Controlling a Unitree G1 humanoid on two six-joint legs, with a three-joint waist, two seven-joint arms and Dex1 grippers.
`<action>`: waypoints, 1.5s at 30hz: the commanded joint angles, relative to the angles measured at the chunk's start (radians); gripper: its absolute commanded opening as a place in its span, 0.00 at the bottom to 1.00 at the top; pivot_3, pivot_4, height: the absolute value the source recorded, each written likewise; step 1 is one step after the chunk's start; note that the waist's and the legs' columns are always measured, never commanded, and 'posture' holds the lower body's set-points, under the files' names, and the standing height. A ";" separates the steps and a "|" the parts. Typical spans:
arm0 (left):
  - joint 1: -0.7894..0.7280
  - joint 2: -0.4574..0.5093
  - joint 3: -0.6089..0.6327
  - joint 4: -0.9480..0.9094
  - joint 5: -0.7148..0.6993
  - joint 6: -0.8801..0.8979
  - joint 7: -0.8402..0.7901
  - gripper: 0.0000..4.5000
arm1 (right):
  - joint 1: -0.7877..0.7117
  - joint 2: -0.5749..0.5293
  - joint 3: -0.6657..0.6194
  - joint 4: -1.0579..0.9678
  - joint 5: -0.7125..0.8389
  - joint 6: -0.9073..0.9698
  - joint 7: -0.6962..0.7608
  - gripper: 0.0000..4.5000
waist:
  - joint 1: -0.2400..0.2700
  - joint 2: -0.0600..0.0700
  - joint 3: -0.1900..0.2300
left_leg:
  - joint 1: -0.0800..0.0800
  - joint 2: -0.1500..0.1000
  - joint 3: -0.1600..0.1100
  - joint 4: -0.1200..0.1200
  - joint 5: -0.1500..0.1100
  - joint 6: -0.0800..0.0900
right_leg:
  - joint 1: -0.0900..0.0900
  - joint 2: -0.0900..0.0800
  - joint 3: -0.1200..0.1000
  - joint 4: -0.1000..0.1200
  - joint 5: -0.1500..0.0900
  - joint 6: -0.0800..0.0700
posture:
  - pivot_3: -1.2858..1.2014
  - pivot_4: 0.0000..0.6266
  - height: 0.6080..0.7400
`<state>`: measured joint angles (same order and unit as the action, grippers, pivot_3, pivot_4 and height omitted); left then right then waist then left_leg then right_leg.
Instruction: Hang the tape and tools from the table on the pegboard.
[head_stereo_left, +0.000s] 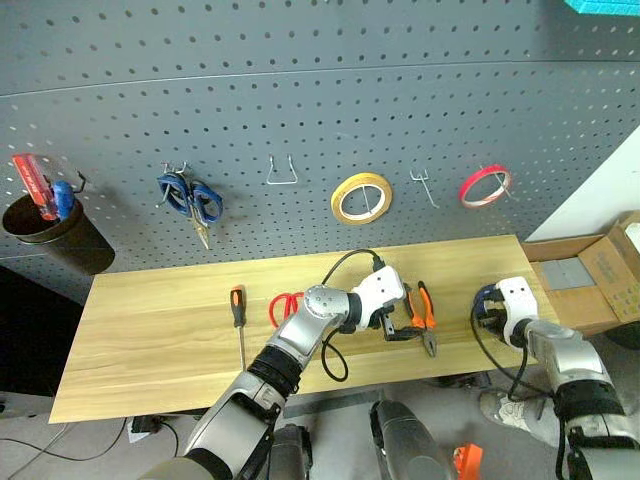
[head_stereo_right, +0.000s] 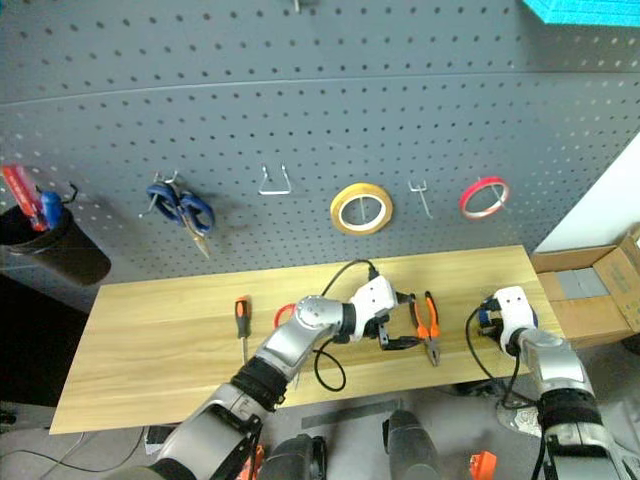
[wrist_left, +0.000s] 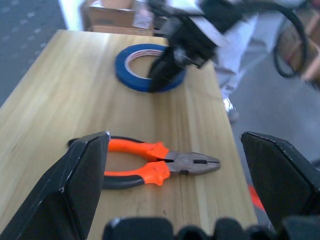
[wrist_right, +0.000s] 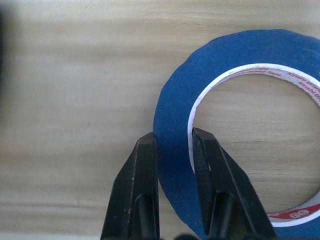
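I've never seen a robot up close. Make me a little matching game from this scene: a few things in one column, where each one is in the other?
Things:
1. blue tape
2. pliers
3. yellow tape
4. red scissors

Places:
A. hanging on the pegboard
B. on the table, partly behind the left arm
C. pinched in the right end effector
D. on the table, before the open left end effector

Pairs: 1-C, 2-D, 3-A, 4-B
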<state>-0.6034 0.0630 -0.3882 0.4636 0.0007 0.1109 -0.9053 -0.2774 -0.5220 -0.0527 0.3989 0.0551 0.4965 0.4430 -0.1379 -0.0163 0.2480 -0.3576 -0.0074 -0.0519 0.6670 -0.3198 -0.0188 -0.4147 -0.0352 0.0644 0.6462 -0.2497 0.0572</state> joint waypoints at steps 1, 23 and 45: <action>0.017 0.021 0.041 -0.157 -0.068 0.133 -0.021 1.00 | 0.102 0.005 0.069 -0.235 -0.078 -0.092 -0.043 0.09 | -0.001 0.007 -0.013 | -0.008 0.000 0.000 0.002 0.001 -0.001 | -0.007 0.000 0.000 0.002 0.000 0.000 | 0.44 0.22 1.00; 0.330 0.260 0.296 -0.901 -0.279 0.630 0.241 1.00 | 0.152 0.141 0.257 -0.401 -0.407 -0.726 -0.369 0.09 | -0.009 -0.005 -0.122 | 0.010 -0.003 0.003 0.014 0.000 0.000 | 0.013 0.005 0.008 0.000 0.010 0.009 | 0.46 0.08 1.00; 0.230 0.281 0.223 -0.739 -0.276 0.522 0.214 1.00 | -0.129 0.233 0.200 -0.061 -0.190 -0.617 -0.147 0.60 | 0.000 -0.001 -0.138 | 0.009 0.001 0.002 0.012 0.001 -0.001 | 0.010 0.010 0.008 0.001 0.013 0.003 | 0.48 0.08 1.00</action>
<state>-0.3595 0.3385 -0.1565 -0.2634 -0.2703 0.6559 -0.6878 -0.4246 -0.2935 0.1614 0.4027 -0.1410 -0.1386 0.2969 -0.1378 -0.0178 0.1104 -0.3487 -0.0063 -0.0503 0.6793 -0.3191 -0.0199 -0.4049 -0.0251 0.0724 0.6475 -0.2365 0.0598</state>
